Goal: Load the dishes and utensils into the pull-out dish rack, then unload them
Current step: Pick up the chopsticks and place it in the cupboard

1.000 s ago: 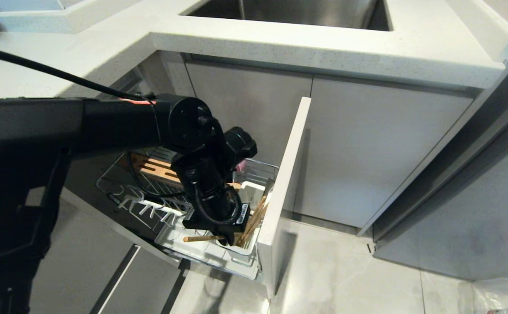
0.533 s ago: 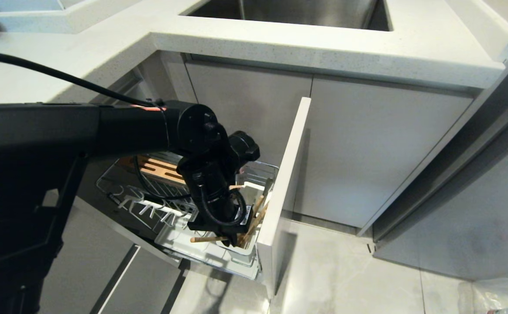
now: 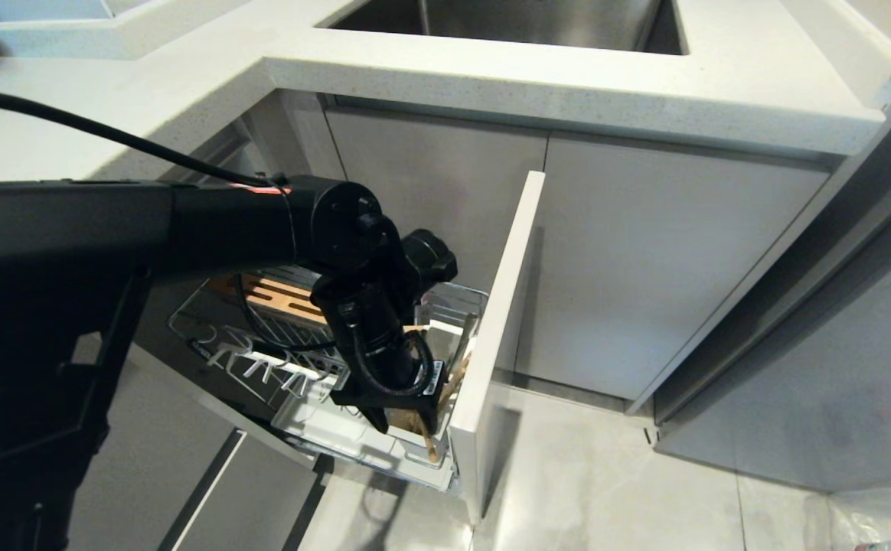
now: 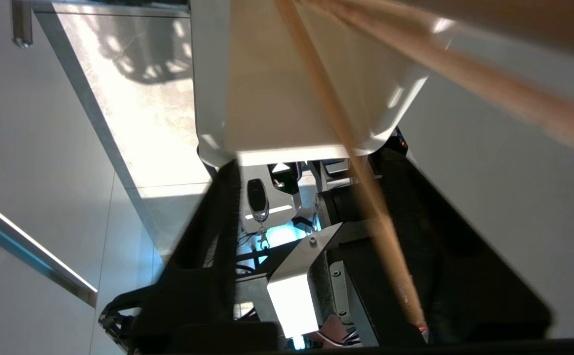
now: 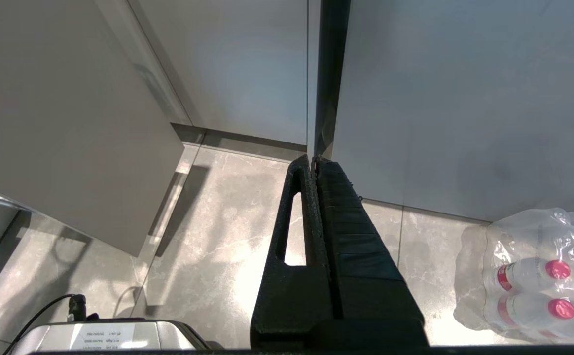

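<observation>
**Left fingers spread over the chopsticks in the rack's caddy**

Nearest to us, the right gripper (image 5: pixel 315 162) hangs parked low above the floor (image 5: pixel 218 236). Its fingers are pressed flat together and hold nothing. A wrapped pack of bottles (image 5: pixel 533 276) lies near it.

Next, the left gripper (image 3: pixel 403 419) points down into the front corner of the pull-out dish rack (image 3: pixel 216 337). Its fingers are spread apart and are not clamped on anything. The chopsticks (image 3: pixel 455 376) stand in the white utensil caddy (image 3: pixel 444 330), directly under and between those fingers. Their long axis runs steeply upward, and their tops lean toward the front panel (image 3: pixel 503 321). In the left wrist view one chopstick crosses the gap between the fingers, and we cannot tell whether it touches either of them.

We judge that the coming move depends on this alignment. If the gripper lifts along the sticks, they should stay put. If it drifts sideways, it could drag them over the caddy's rim. The front panel stands just beside the gripper on one side, which leaves little room there. The left arm is the only one within reach.

Further in, the white drip tray (image 3: pixel 323 425) shows under the wire. Beyond it, a slotted wooden strip (image 3: pixel 277 295) lies along the rack's rear edge. We see no bowl, plate or fork in the rack.

Furthest away, the pale desk (image 3: pixel 568 84) overhangs the cabinet, and a steel sink (image 3: pixel 530 19) is set into it.
</observation>
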Controlling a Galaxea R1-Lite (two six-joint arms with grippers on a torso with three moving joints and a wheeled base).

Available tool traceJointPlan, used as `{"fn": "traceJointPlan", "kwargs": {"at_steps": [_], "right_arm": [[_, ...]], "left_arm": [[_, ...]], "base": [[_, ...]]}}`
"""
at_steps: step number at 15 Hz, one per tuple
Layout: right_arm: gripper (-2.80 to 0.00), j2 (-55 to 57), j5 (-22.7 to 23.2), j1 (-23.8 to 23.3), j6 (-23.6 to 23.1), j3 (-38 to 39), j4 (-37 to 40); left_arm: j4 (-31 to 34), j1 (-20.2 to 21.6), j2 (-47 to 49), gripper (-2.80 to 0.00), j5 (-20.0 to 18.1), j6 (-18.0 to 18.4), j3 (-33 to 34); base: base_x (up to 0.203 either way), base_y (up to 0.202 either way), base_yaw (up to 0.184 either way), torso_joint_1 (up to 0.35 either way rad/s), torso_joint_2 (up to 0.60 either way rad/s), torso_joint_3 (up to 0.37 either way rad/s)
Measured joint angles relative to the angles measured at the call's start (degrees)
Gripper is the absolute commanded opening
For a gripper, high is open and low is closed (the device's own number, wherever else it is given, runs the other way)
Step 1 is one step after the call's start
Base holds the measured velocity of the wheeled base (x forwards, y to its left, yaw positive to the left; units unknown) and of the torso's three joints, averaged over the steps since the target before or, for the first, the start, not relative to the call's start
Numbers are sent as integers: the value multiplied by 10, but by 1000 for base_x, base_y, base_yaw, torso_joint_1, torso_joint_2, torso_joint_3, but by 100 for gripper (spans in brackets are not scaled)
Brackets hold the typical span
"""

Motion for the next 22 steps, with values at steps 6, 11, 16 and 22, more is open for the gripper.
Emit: {"fn": "traceJointPlan", "kwargs": {"at_steps": [6, 11, 16, 22], "right_arm": [[-280, 0, 0, 0, 0, 0, 0], [-280, 0, 0, 0, 0, 0, 0], [-280, 0, 0, 0, 0, 0, 0], [-280, 0, 0, 0, 0, 0, 0]], "left_arm": [[-1, 1, -5, 0, 2, 0, 1], [2, 1, -42, 0, 2, 0, 0], [7, 1, -112, -23, 2, 0, 0], [13, 1, -203, -280, 20, 1, 1]], "base": [[0, 0, 0, 0, 0, 0], [0, 0, 0, 0, 0, 0], [0, 0, 0, 0, 0, 0], [0, 0, 0, 0, 0, 0]]}}
